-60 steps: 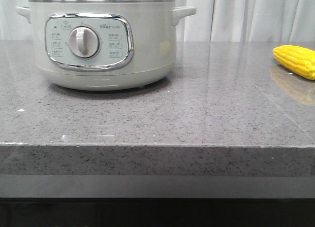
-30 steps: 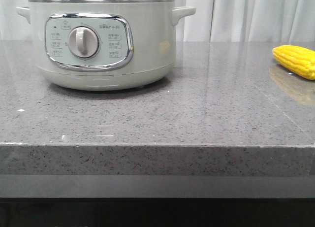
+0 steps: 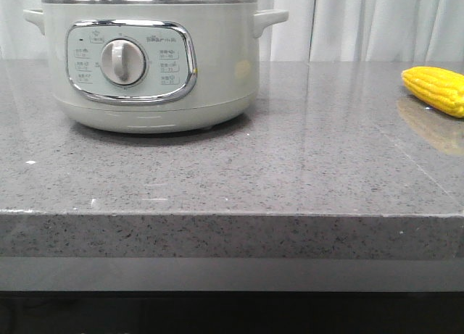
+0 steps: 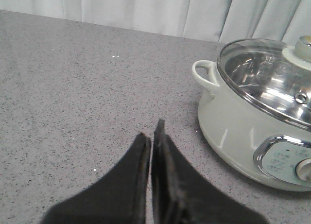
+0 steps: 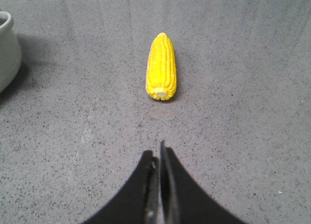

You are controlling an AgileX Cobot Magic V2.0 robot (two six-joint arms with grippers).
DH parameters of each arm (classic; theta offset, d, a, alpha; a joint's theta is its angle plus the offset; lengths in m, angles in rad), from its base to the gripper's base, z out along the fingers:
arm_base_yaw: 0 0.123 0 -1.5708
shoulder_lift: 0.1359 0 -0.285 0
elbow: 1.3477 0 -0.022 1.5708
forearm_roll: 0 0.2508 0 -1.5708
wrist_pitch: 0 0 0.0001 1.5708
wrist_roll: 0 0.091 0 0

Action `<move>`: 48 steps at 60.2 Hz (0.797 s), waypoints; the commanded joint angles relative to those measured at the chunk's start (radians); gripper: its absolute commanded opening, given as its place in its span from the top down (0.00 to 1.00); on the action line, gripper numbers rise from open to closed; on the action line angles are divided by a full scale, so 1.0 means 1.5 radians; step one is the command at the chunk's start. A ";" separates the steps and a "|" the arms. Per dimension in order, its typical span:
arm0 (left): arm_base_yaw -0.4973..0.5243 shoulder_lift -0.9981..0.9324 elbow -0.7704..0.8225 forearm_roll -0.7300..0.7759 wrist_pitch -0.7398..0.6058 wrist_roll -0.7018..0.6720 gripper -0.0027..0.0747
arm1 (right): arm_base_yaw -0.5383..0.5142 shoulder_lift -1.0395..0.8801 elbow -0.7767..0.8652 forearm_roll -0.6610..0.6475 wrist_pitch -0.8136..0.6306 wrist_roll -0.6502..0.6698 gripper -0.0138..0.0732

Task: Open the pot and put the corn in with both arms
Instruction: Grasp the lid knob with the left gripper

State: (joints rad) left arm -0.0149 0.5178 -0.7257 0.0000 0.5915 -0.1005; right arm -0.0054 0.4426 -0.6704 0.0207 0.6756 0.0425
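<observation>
Standing on the left part of the grey speckled surface, the pot is seen in the front view with its chrome-framed control panel and round dial turned toward the camera. Its two side handles project outward, and a metal rim runs around the top. In the left wrist view a glass lid with a pale knob is shown seated on the pot, so the pot is closed. The corn is laid on the surface well apart from the pot, at the right edge of the front view, and its yellow reflection is caught in the polished stone beneath it. In the right wrist view the cob is seen end-on, with its cut end turned toward the right tool; only bare surface is found between them. The right tool is held with its two dark fingers pressed together, nothing between them. The left tool is likewise closed on nothing, its fingers touching along their length, and is held over the surface near the pot's left handle. White curtains are hung behind the surface. Nothing is set between either tool and its nearby object
</observation>
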 commanded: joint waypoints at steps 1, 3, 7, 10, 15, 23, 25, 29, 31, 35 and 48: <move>-0.004 0.015 -0.023 0.011 -0.049 -0.002 0.74 | -0.001 0.010 -0.017 -0.003 -0.036 -0.006 0.52; -0.004 0.016 -0.023 0.015 -0.050 -0.002 0.67 | -0.001 0.010 -0.017 -0.003 -0.036 -0.006 0.41; -0.005 0.024 -0.023 0.016 -0.061 -0.002 0.41 | -0.001 0.010 -0.017 -0.003 -0.036 -0.006 0.20; -0.017 0.032 -0.023 0.006 -0.079 -0.002 0.25 | -0.001 0.010 -0.017 -0.003 -0.033 -0.006 0.12; -0.056 0.054 -0.024 0.005 -0.097 -0.002 0.20 | -0.001 0.010 -0.017 -0.003 -0.033 -0.006 0.10; -0.133 0.102 -0.032 0.005 -0.147 0.002 0.21 | -0.001 0.010 -0.017 -0.002 -0.033 -0.006 0.10; -0.149 0.113 -0.037 0.005 -0.156 0.002 0.21 | -0.001 0.010 -0.017 -0.002 -0.033 -0.006 0.10; -0.187 0.145 -0.053 0.005 -0.179 0.002 0.21 | -0.001 0.010 -0.017 -0.002 -0.033 -0.006 0.10; -0.206 0.163 -0.063 0.005 -0.191 0.002 0.21 | -0.001 0.010 -0.017 -0.002 -0.033 -0.006 0.10; -0.238 0.196 -0.087 0.005 -0.207 0.002 0.21 | -0.001 0.010 -0.017 -0.002 -0.034 -0.006 0.10; -0.310 0.318 -0.171 0.009 -0.252 0.002 0.23 | -0.001 0.010 -0.017 -0.002 -0.034 -0.006 0.10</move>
State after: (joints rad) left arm -0.4506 0.9477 -0.9084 0.0178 0.3223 -0.0948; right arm -0.0054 0.4426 -0.6698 0.0207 0.6944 0.0404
